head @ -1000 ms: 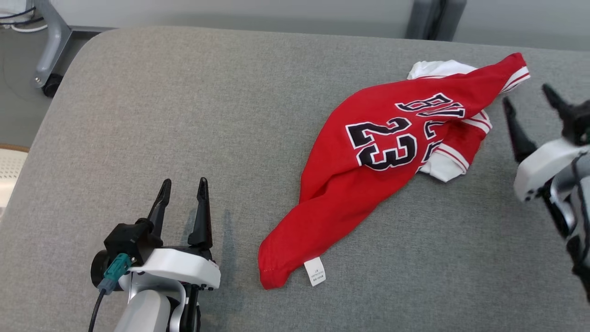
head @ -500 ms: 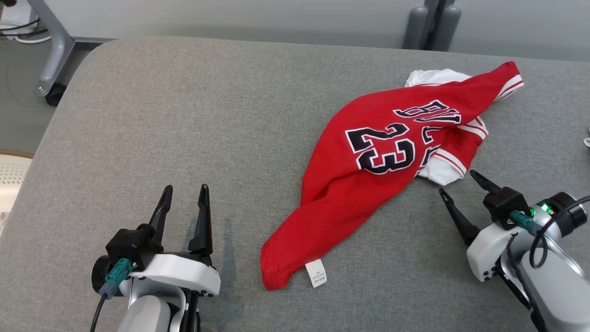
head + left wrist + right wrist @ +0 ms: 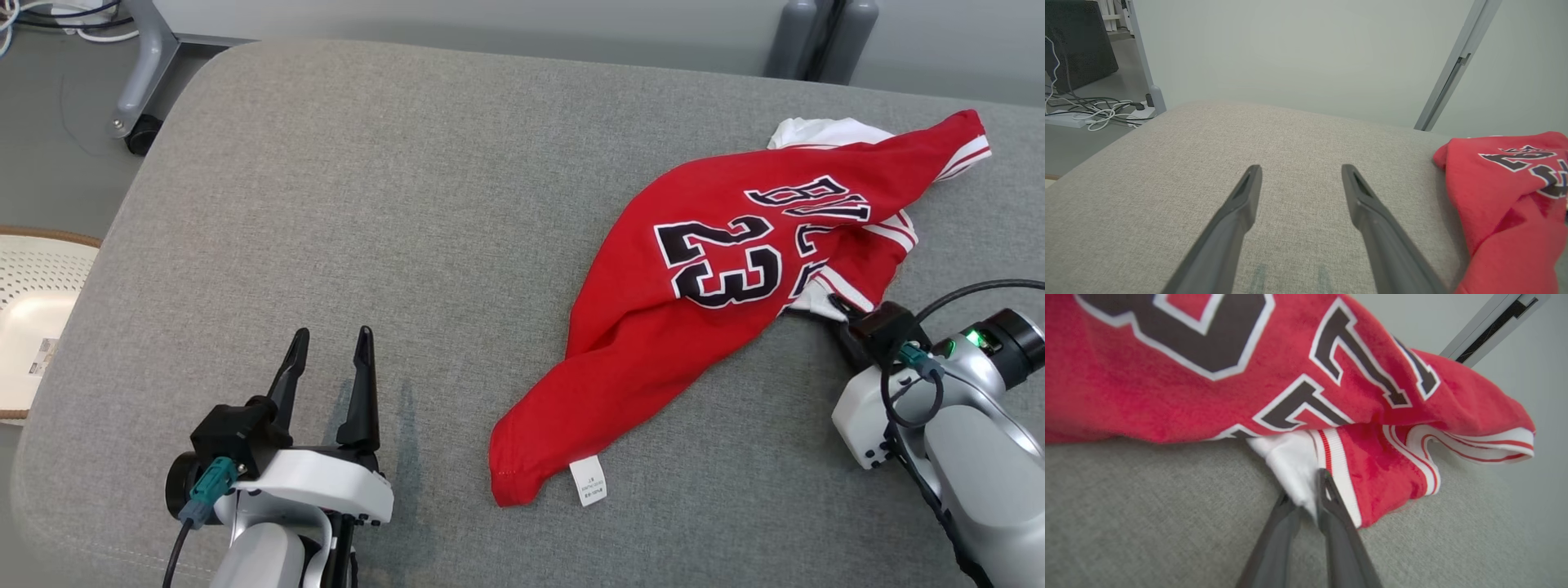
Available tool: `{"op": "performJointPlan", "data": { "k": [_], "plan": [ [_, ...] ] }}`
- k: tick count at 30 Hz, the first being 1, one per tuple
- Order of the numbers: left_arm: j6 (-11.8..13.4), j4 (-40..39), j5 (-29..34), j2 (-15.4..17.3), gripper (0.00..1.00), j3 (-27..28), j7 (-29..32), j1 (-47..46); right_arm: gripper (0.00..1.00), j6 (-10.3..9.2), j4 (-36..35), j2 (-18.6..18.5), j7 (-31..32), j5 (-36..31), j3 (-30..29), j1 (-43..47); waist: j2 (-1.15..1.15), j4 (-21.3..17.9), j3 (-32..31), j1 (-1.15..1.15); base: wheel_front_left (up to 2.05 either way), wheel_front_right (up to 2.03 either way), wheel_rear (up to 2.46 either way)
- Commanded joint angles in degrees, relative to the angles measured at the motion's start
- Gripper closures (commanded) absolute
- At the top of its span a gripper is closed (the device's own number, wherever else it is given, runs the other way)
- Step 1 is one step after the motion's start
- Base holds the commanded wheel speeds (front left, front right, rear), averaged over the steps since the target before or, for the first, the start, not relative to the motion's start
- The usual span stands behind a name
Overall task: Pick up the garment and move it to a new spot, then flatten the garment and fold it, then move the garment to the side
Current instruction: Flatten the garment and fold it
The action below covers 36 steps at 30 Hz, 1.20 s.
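Note:
A crumpled red garment with a black "23", white trim and a white tag lies on the right half of the grey padded table. My right gripper is at its near right edge. In the right wrist view the right gripper is shut on the white sleeve hem of the garment, with the fabric pinched between the dark fingers. My left gripper rests low at the front left, open with nothing in it, well left of the garment. Between its spread fingers the left gripper frames bare table, with the garment at the right.
The table's rounded left edge drops off beside a white perforated basket. A grey wheeled stand leg stands at the back left, and grey posts behind the table. Cables lie on the floor.
My right gripper came down and in from the right to the garment's white sleeve hem and closed on it. The head view shifted. The left gripper stayed put.

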Motion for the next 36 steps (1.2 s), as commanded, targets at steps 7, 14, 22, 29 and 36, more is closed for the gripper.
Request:
{"op": "performJointPlan", "data": {
  "k": [7, 14, 22, 29, 36],
  "plan": [
    [0.22, 0.23, 0.41, 0.21, 0.00, 0.46, 0.00, 0.58, 1.00, -0.01, -1.63, 0.17, -0.94, -0.87, -2.99, -0.07, 0.00, -1.48, -1.40, 0.00, 0.00, 0.00, 0.00],
    [0.06, 0.56, 0.70, 0.23, 0.00, 0.74, 0.00, 2.00, 1.00, -0.01, -12.94, -2.58, -0.90, 0.81, -7.40, 7.11, 0.00, -5.25, -3.48, 0.00, 0.00, 0.00, 0.00],
    [0.01, 0.61, 1.17, 0.24, 0.00, 1.01, 0.00, 2.60, 1.00, -0.01, -26.55, -7.15, 1.79, 2.69, -12.54, 17.94, 0.00, -9.59, -4.70, 0.00, 0.00, 0.00, 0.00],
    [-0.27, 0.80, 1.32, 0.24, 0.00, 1.00, 0.00, 2.01, 1.00, -0.01, -33.29, -10.43, 8.14, 4.91, -14.53, 25.51, 0.00, -10.53, -4.36, 0.00, 0.00, 0.00, 0.00],
    [-0.39, 0.89, 1.52, 0.24, 0.00, 1.89, 0.00, 2.20, 1.00, -0.01, -34.74, -10.80, 11.27, 6.15, -17.55, 30.36, 0.00, -10.71, -4.30, 0.00, 0.00, 0.00, 0.00]
  ]
}}
